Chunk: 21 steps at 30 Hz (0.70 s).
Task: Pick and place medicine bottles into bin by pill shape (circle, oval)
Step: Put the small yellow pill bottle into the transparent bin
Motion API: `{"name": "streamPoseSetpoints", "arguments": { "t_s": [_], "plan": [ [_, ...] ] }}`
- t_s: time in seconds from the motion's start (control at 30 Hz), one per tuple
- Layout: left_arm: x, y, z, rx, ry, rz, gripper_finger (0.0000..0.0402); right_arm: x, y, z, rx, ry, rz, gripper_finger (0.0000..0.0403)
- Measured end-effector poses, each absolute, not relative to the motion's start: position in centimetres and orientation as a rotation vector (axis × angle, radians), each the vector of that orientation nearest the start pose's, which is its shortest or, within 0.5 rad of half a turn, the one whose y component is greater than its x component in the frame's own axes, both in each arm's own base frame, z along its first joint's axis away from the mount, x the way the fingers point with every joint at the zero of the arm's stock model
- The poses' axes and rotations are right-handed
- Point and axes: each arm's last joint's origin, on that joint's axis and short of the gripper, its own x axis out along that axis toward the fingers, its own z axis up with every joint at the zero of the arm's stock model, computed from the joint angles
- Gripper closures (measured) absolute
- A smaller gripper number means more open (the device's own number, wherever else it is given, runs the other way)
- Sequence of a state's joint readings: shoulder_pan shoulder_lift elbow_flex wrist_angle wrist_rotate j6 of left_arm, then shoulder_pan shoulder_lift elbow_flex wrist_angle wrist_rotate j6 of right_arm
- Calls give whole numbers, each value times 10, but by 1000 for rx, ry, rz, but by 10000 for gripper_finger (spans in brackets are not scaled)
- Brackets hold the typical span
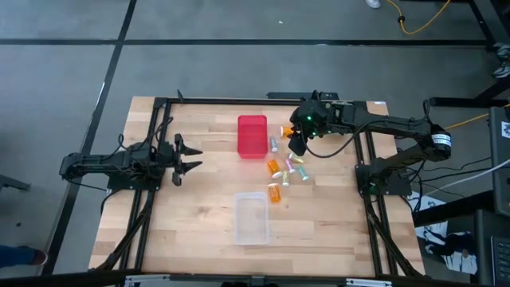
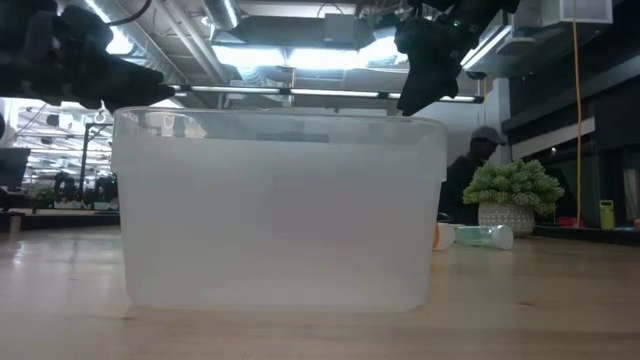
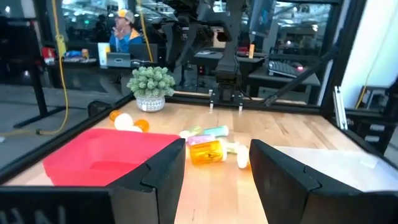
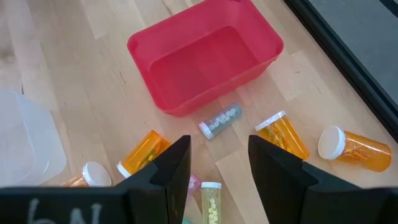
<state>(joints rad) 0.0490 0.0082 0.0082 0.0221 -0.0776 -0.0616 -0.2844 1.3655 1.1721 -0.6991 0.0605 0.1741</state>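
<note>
Several medicine bottles lie on their sides on the wooden table to the right of the red bin [image 1: 252, 135]. Among them are orange ones with white caps [image 4: 145, 152] [image 4: 283, 134] [image 4: 351, 148], a small clear one [image 4: 220, 120] and a yellow-green one [image 4: 211, 196]. My right gripper [image 1: 296, 148] hangs open and empty above them, near the bin's right side; it also shows in the right wrist view [image 4: 219, 152]. My left gripper [image 1: 196, 158] waits open and empty left of the red bin. A clear bin [image 1: 250, 217] stands nearer the front edge.
A small potted green plant [image 2: 513, 190] stands at the table's far right edge, near the bottles. Black frame rails [image 1: 159, 191] run along the table's left and right sides. A person [image 3: 124, 28] sits in the room beyond the table.
</note>
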Motion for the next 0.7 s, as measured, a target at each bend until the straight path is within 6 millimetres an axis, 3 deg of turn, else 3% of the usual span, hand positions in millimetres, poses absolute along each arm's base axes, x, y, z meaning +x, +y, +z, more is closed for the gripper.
{"name": "streamPoseSetpoints", "arguments": {
  "t_s": [0.7],
  "plan": [
    [98, 5, 167, -37, -13, 65, 228, 267, -81, 296, 326, 840, -473, 241]
  ]
}}
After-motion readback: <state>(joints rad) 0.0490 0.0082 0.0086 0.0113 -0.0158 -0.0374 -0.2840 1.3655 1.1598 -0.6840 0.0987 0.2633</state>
